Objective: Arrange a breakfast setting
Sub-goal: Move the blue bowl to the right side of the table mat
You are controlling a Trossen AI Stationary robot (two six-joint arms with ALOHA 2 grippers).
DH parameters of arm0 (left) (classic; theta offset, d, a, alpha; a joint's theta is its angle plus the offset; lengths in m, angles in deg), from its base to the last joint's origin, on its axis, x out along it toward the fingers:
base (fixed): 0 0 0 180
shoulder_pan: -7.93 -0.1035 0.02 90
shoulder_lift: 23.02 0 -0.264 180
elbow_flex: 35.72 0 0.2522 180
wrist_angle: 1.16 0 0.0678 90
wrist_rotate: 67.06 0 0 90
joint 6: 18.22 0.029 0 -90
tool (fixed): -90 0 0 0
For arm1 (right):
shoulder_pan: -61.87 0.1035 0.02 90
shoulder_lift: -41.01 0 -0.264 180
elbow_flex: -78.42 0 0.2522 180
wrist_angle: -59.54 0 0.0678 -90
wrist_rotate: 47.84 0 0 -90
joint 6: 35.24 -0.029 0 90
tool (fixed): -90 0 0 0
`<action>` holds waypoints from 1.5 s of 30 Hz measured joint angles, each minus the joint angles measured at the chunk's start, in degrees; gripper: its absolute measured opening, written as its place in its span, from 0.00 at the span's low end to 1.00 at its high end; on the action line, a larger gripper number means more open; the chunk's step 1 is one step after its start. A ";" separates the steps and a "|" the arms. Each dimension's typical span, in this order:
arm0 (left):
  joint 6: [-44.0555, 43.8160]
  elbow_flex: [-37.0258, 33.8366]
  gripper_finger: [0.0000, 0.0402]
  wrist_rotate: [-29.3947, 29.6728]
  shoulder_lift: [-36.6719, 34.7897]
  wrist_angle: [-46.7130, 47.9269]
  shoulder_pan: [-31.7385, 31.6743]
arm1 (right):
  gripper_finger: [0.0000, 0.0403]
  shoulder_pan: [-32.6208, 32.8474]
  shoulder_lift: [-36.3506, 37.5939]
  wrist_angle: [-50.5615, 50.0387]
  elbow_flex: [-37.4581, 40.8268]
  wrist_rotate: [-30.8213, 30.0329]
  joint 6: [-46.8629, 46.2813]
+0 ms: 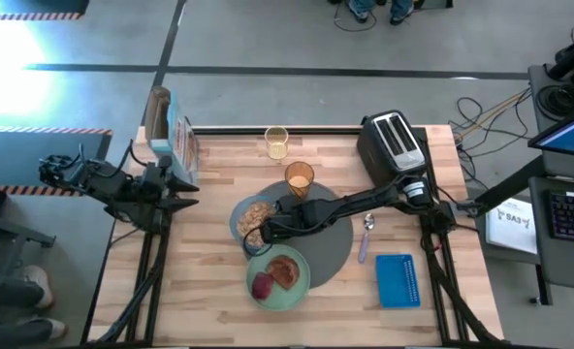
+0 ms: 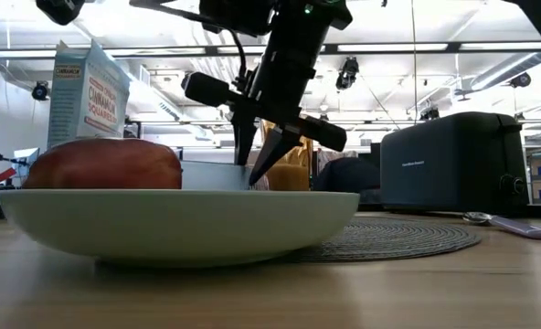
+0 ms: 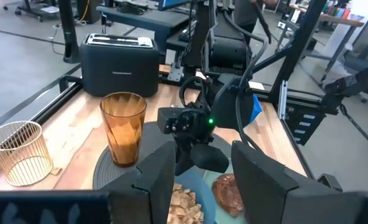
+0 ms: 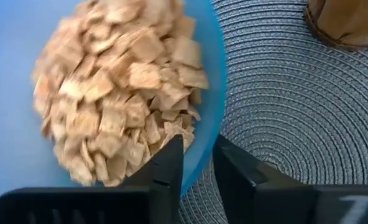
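A small blue bowl [image 1: 253, 215] of brown cereal [image 4: 115, 87] sits on the round dark-grey mat [image 1: 331, 242]. My right gripper [image 4: 198, 146] slants down over the bowl's near-right rim, its fingers narrowly apart, one on each side of the rim. The amber tumbler [image 1: 300, 178] stands at the mat's far edge. A pale-green plate [image 1: 277, 276] with the toast slice [image 1: 285, 269] and red fruit [image 1: 264, 285] lies nearer, overlapping the mat. The small spoon [image 1: 367, 231] lies at the mat's right edge. My left gripper [image 1: 185, 202] waits open at the table's left. My right gripper straddles the bowl's rim [image 4: 201, 160], one finger [image 4: 171, 165] inside over the cereal and the other [image 4: 234, 168] outside over the mat. The fingers slant down from the table's right. Whether they touch the rim I cannot tell. The bowl rests on the mat.
A black-and-silver toaster [image 1: 394, 143] stands at the far right, and a blue slotted basket [image 1: 397, 281] lies near right. A wire cup [image 1: 276, 142] stands at the far edge, and a cereal box [image 1: 175, 143] at the far left beside my left arm.
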 joint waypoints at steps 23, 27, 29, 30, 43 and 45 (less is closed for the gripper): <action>0.00 0.00 0.35 -0.02 -1.59 0.07 -0.02 | 0.02 -0.13 1.96 -6.57 -0.27 1.52 4.00; 0.00 0.00 0.35 -0.02 -1.59 0.05 0.00 | 0.02 -0.13 3.12 -13.94 -0.28 1.67 3.11; -0.02 0.00 0.35 -0.02 -1.59 0.05 -0.02 | 0.02 -0.13 3.93 -18.09 -0.28 2.62 3.11; -0.02 0.01 0.35 -0.02 -1.59 0.02 -0.02 | 0.02 -0.13 4.43 -20.48 -0.28 3.21 3.11; -0.02 0.02 0.35 -0.04 -1.59 0.02 -0.02 | 0.02 0.79 11.57 -35.47 1.41 3.48 2.78; -0.04 0.00 0.35 -0.04 -1.59 0.00 0.00 | 0.02 0.77 12.16 -36.66 3.15 3.52 2.63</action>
